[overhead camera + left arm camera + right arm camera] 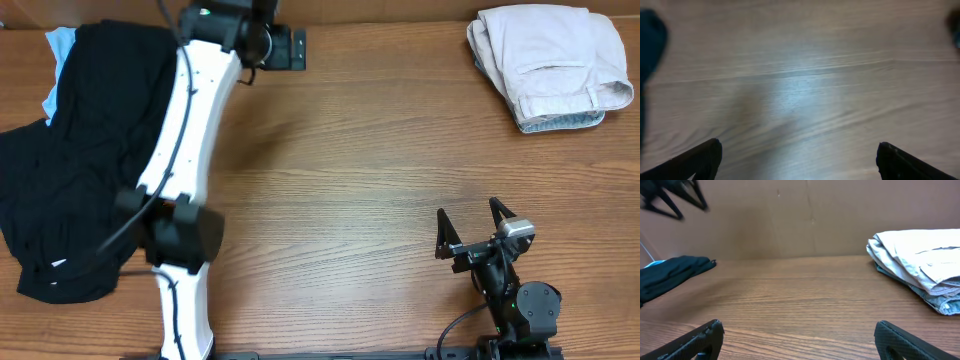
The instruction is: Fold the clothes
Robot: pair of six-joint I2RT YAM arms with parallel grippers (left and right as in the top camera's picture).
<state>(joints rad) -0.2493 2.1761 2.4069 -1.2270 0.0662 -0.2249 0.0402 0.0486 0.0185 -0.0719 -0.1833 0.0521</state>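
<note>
wood-grain table [360,150] bears folded cream shorts [550,55], black garment [80,160]; both arms' jaws gape empty.

The wood-grain table [360,150] is carrying a big black garment [80,150] sprawling along its left edge, with a light-blue cloth [58,45] peeking out near the far left corner. At the far right corner the folded beige shorts [550,55] are lying on denim shorts [560,122].

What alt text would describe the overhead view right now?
Folded beige shorts sit at far right over a denim piece; a black garment sprawls at left. The left gripper and right gripper are open, empty.
</note>
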